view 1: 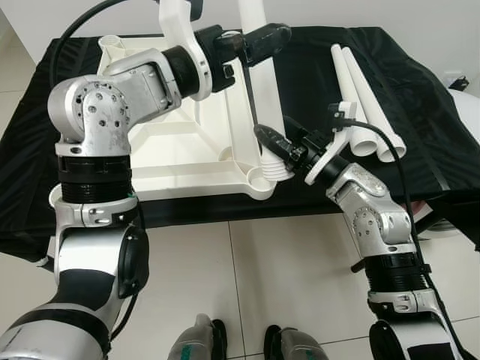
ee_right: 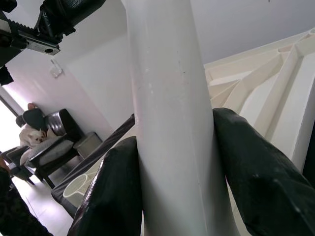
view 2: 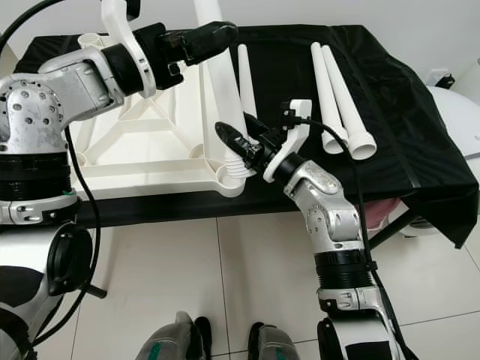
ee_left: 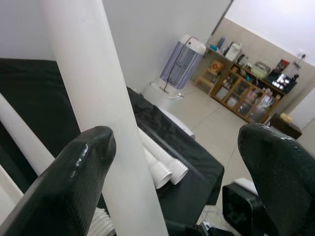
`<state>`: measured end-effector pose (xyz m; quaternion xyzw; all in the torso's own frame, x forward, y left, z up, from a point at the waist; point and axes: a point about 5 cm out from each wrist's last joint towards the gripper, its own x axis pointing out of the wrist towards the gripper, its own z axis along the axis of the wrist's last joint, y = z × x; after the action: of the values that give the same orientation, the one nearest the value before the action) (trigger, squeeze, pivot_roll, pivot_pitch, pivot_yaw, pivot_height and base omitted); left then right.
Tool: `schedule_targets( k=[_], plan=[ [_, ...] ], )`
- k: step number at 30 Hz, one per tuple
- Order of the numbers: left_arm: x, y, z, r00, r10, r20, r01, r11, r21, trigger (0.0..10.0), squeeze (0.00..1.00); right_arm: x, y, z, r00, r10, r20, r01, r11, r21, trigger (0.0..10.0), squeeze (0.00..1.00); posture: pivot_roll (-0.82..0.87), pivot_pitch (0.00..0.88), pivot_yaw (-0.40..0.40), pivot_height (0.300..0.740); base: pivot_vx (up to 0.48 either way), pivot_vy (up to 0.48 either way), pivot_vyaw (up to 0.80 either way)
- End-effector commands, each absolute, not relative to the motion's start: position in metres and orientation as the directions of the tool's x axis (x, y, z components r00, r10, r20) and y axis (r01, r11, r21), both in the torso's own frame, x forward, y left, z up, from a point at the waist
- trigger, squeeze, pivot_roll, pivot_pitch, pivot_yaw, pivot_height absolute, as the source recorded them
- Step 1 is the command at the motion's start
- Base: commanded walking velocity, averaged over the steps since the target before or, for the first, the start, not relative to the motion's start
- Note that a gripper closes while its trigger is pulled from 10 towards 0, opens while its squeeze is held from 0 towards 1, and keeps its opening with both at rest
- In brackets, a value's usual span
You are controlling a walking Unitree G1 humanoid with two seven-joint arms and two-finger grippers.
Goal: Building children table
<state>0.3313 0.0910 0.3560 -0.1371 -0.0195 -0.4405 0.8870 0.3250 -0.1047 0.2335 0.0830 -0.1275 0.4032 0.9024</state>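
While the white tabletop (view 1: 187,146) lies upside down on the black-covered surface (view 1: 420,112), ribbed underside up, one white table leg (view 2: 219,82) is held nearly upright just above and beside the socket at its near right corner, long axis running from there up past twelve o'clock and out of the head views. The left end effector (view 1: 251,41) is seen high on that leg, at about twelve o'clock from the socket. In the left wrist view its fingers (ee_left: 74,182) are spread wide; one lies against the leg and the other stands well apart, so nothing is gripped.

Just right of the upright leg, a second white leg (view 2: 246,79) lies flat on the cloth, pointing toward twelve o'clock.

The right end effector (view 2: 238,146) is placed low on the upright leg, just above its ribbed foot, reaching in from about four o'clock. In the right wrist view its fingers (ee_right: 256,172) are closed against both sides of the leg, which is clamped between them.

Further right, at about two o'clock from the socket, two more white legs (view 1: 364,101) lie side by side, touching, wide ribbed ends toward the robot and narrow ends toward eleven o'clock.

No brand, label or writing can be read anywhere.
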Motion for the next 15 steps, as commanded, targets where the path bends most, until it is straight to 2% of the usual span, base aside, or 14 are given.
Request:
schedule_targets(
  k=[1,3,15],
  plan=[
    [0.337,0.090,0.344,0.623,-0.778,0.081,0.772,0.594,-0.227,10.0,0.00,0.323,-0.096,0.250,0.591,0.724,0.357,-0.772,0.636,-0.013,10.0,0.00,-0.04,0.111,0.003,0.740,0.000,0.000,0.00],
    [0.339,0.096,0.345,0.639,-0.764,0.085,0.759,0.609,-0.232,10.0,0.00,0.326,-0.100,0.248,0.611,0.710,0.350,-0.755,0.655,-0.010,10.0,0.00,-0.04,0.110,0.004,0.740,0.000,0.000,0.00],
    [0.347,0.111,0.347,0.682,-0.727,0.080,0.723,0.653,-0.226,10.0,0.00,0.325,-0.100,0.246,0.614,0.707,0.352,-0.752,0.659,-0.010,10.0,0.00,-0.04,0.104,0.009,0.740,0.000,0.000,0.00]
  ],
)
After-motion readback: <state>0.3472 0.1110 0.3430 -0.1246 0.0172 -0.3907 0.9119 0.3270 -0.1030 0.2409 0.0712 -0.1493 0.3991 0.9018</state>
